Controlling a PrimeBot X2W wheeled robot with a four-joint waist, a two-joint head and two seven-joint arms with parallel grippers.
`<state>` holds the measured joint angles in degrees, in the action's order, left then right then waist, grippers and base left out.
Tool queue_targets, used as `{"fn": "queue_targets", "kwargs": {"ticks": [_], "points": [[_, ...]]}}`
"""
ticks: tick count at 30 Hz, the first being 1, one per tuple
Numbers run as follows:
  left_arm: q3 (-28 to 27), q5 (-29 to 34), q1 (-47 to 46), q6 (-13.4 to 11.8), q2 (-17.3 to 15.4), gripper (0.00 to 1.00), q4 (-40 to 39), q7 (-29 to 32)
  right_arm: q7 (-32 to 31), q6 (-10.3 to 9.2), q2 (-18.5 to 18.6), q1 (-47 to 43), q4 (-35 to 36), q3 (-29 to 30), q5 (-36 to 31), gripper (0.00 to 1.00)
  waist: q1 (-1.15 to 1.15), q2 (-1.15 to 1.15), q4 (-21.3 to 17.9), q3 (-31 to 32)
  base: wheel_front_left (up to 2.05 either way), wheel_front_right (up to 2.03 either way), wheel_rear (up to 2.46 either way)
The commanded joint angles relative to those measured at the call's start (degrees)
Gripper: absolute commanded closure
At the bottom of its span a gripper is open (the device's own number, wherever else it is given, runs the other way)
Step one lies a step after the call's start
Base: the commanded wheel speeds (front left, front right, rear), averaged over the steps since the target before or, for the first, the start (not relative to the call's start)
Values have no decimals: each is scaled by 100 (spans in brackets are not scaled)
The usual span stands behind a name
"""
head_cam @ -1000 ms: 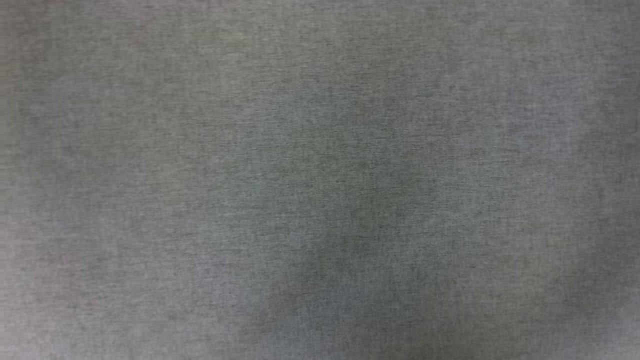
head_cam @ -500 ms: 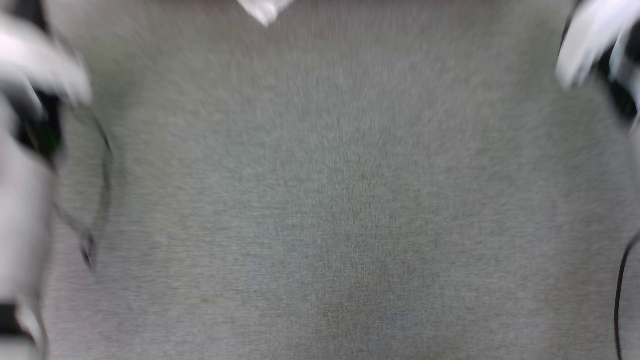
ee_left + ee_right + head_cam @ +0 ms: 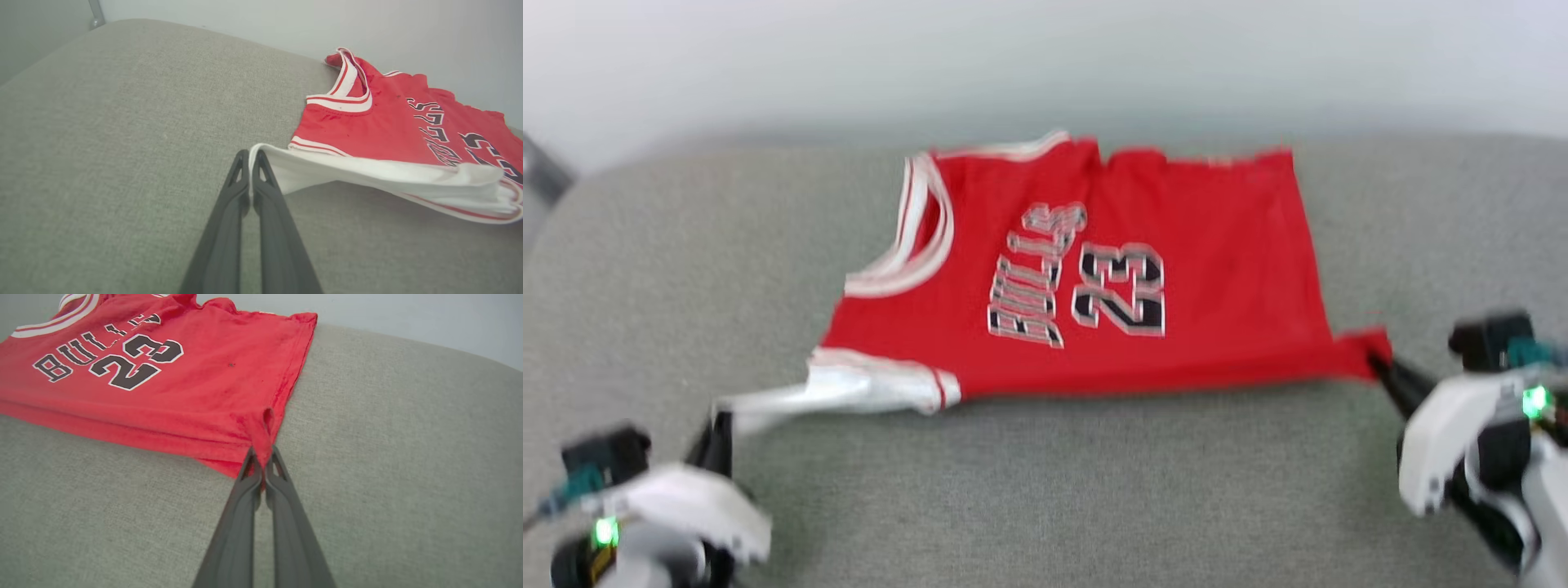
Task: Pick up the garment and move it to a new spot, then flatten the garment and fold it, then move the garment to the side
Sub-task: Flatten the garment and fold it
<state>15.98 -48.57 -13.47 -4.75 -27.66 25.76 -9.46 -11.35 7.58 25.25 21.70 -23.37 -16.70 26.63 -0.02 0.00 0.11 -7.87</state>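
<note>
- The garment (image 3: 1217,269), a red jersey shirt with red-and-white striped trim, a white short sleeve and black "BULLS 23" lettering, lies spread front-up on the grey woven fabric surface (image 3: 1045,490), close to the pale wall (image 3: 1045,57) behind it.
- The left gripper (image 3: 250,157) has its dark fingers pressed together on the edge of the white sleeve, which stretches taut from the shirt body.
- The right gripper (image 3: 263,459) is pinched closed on the near red hem corner, which is drawn into a point.

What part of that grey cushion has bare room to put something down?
Bare grey cushion lies in front of the garment, between the left gripper and right gripper, and left of the collar. The garment crowds the back edge.
</note>
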Motion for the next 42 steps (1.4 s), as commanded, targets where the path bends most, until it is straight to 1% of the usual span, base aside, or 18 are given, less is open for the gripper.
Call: {"fn": "queue_targets", "kwargs": {"ticks": [1, 4, 8, 11, 13, 16, 18, 21, 25, 27, 29, 35, 39, 42], "points": [[-83, -72, 484, -254, -116, 100, -360, 126, -100, -16, 68, -445, 209, 182, 5, 100, 2, 0, -11, 493, 0, 0, 0], [-160, -138, 1399, -755, -243, 100, -1244, 343, -383, -16, -41, -1240, 726, 467, -52, 100, 2, 0, 10, 741, 0, 0, 0], [-194, -266, 2447, -1310, -316, 100, -2303, 666, -692, -15, -250, -2246, 1406, 904, -178, 100, 2, 0, 94, 937, 0, 0, 0], [-122, -288, 2956, -1547, -424, 100, -2925, 928, -900, -13, -462, -2843, 1885, 1215, -265, 100, 2, 0, 165, 978, 0, 0, 0], [-86, -291, 3119, -1642, -517, 100, -3252, 1084, -1054, -13, -619, -3145, 2173, 1405, -338, 100, 2, 0, 181, 984, 0, 0, 0], [-76, -242, 3088, -1730, -618, 100, -3556, 1221, -1298, -13, -811, -3367, 2480, 1565, -408, 100, 2, 0, 178, 990, 0, 0, 0], [-32, -207, 2917, -1704, -665, 100, -3655, 1302, -1472, -13, -889, -3380, 2582, 1627, -481, 100, 2, 0, 160, 977, 0, 0, 0], [73, -190, 2549, -1597, -668, 100, -3605, 1447, -1725, -13, -1033, -3136, 2555, 1711, -575, 100, 2, 0, 115, 919, 0, 0, 0], [257, -211, 1884, -1366, -562, 100, -3281, 1662, -1935, -12, -1162, -2709, 2303, 1755, -732, 100, 2, 0, 69, 746, 0, 0, 0], [307, -173, 1450, -1233, -515, 100, -3081, 1713, -1982, -12, -1188, -2370, 2191, 1733, -766, 100, 2, 0, 53, 517, 0, 0, 0], [394, -78, 1029, -1096, -540, 100, -2817, 1796, -2003, -12, -1167, -2075, 2034, 1710, -814, 100, 2, 0, 40, 284, 0, 0, 0], [701, 55, -117, -703, -360, 100, -2124, 2053, -2007, -12, -1131, -1191, 1518, 1523, -895, 100, 2, 0, -2, -369, 0, 0, 0], [818, 53, -682, -462, -216, 100, -1550, 2142, -1883, -12, -1123, -745, 1134, 1296, -950, 100, 2, 0, -44, -610, 0, 0, 0], [891, -9, -929, -284, -80, 100, -1102, 2196, -1776, -12, -1130, -566, 885, 1193, -936, 100, 2, 0, -67, -693, 0, 0, 0]]}}
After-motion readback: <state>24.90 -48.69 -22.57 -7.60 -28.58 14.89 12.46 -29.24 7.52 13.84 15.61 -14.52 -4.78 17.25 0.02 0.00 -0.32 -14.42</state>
